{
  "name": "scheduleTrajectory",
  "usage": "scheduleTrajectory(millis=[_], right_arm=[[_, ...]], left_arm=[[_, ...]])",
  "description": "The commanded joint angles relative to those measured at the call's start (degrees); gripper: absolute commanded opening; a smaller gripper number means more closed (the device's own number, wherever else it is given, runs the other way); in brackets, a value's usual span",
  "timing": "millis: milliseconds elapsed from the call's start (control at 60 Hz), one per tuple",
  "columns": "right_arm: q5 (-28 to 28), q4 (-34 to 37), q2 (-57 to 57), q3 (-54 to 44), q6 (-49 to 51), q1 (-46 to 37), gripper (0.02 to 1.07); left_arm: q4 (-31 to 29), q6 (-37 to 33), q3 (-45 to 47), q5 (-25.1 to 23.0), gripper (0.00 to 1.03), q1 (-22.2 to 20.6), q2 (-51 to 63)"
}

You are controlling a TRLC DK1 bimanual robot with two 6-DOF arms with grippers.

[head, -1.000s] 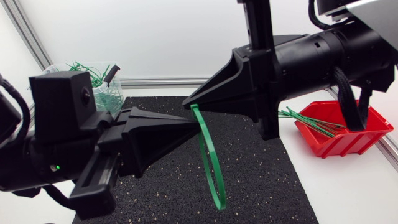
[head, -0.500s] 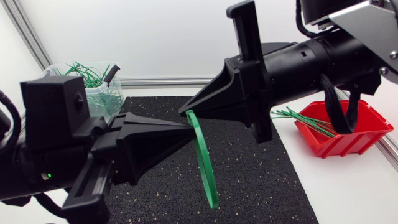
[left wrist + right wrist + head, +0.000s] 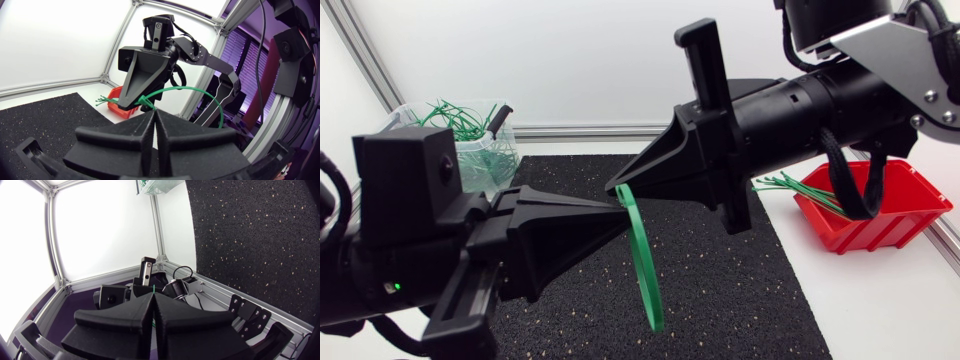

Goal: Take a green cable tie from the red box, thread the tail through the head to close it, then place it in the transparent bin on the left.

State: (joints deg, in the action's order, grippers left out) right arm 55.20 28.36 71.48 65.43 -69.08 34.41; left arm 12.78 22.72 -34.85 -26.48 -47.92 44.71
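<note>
A green cable tie (image 3: 642, 260) hangs as a loop above the black mat, its top pinched where my two grippers meet tip to tip. My left gripper (image 3: 618, 207) is shut on the tie from the left, and my right gripper (image 3: 616, 187) is shut on it from the right, just above. In the left wrist view the loop (image 3: 200, 90) arcs away beside my left gripper (image 3: 154, 112), with the right gripper (image 3: 137, 102) straight ahead. In the right wrist view a green sliver (image 3: 153, 289) shows at my right gripper (image 3: 152, 296).
The red box (image 3: 910, 215) sits at the right with several green ties (image 3: 800, 185) sticking out. The transparent bin (image 3: 470, 135), holding closed green ties, stands at the back left. A black speckled mat (image 3: 740, 290) covers the table's middle.
My right gripper has moved slightly down, closer to the left gripper's tip. The hanging loop has swung a little to the left.
</note>
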Motion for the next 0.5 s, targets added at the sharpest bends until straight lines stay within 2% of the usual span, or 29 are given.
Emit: scheduleTrajectory(millis=[0, 483], right_arm=[[-4.40, -0.06, 2.61, -2.50, 1.40, -0.75, 0.08], [-5.01, 0.12, 3.84, -3.99, 2.99, -0.66, 0.08]], left_arm=[[2.87, 0.13, -0.74, -3.40, 0.04, -2.18, -2.35], [2.34, 0.22, -1.10, -3.32, 0.04, -2.62, -2.96]])
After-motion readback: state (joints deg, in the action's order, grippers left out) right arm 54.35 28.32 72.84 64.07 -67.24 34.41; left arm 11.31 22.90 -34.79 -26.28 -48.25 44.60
